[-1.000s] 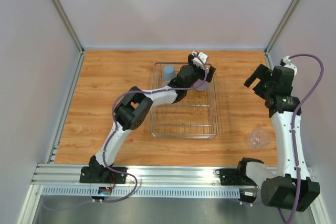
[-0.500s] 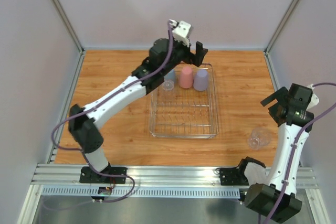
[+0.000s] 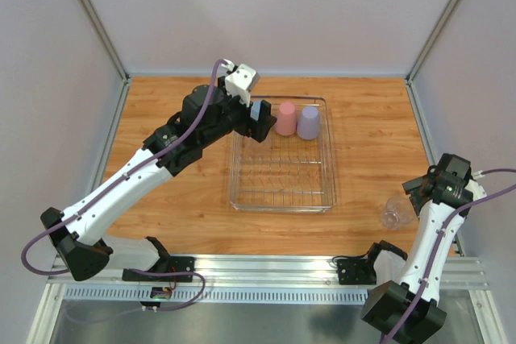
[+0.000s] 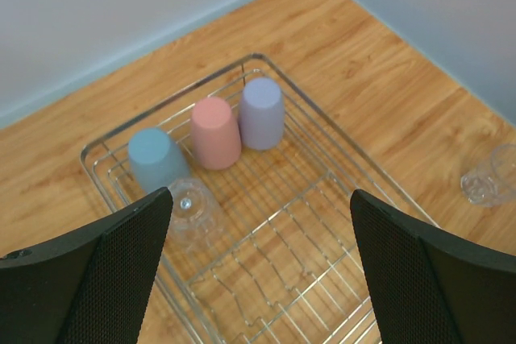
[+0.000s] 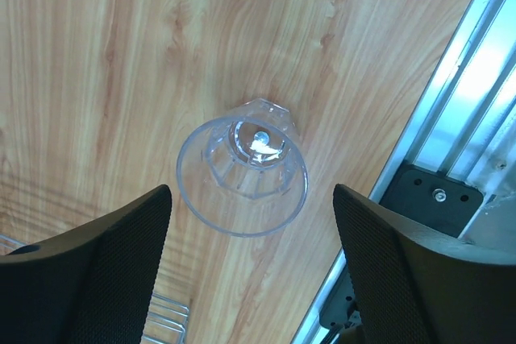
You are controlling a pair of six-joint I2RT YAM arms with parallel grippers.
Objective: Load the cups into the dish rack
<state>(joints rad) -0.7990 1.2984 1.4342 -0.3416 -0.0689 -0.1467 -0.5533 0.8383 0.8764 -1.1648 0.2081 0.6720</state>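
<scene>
Left claw (image 4: 260, 207): spread wide, above the rack's (image 4: 298, 231) far-left corner.
Right claw (image 5: 251, 191): spread, above a clear cup (image 5: 242, 175), not touching it.
Clear cup: on the surface (image 5: 97, 54), right of the rack, near the front rail.
Rack: blue cup (image 4: 153, 159), pink cup (image 4: 214, 130) and lavender cup (image 4: 262, 112) upended along the far edge; second clear cup (image 4: 189, 207) beside the blue cup; open wire nearer.

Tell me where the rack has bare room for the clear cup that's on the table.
The near half of the dish rack is bare, from its near rim up to the clear cup already inside. The far row is crowded: blue cup, pink cup and lavender cup side by side.
</scene>
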